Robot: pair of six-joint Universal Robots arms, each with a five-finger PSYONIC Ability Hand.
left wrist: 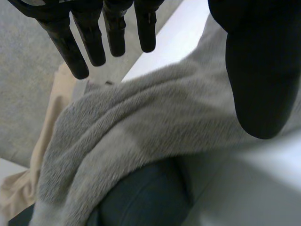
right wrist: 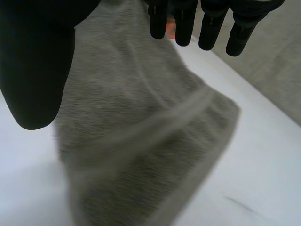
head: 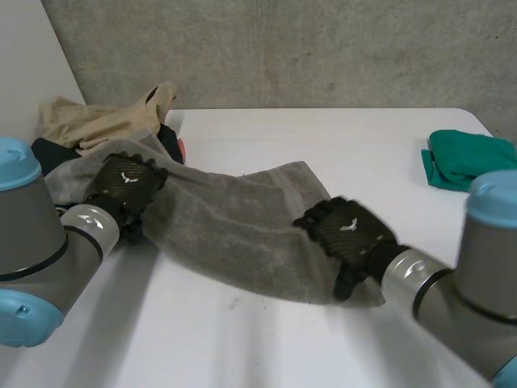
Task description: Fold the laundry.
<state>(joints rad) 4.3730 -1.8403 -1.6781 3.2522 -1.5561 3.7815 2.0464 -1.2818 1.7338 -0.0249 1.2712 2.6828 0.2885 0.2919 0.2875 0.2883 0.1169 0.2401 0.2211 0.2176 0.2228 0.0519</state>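
A grey towel lies stretched across the white table, its left end draped over a dark garment. My left hand hovers over that left end with straight fingers and thumb apart, holding nothing; the towel lies under its palm. My right hand is over the towel's right end, near its front corner. Its fingers are straight and spread above the towel, gripping nothing.
A pile of laundry sits at the back left: a beige garment over dark clothes. A folded green cloth lies at the table's right edge. A grey wall stands behind.
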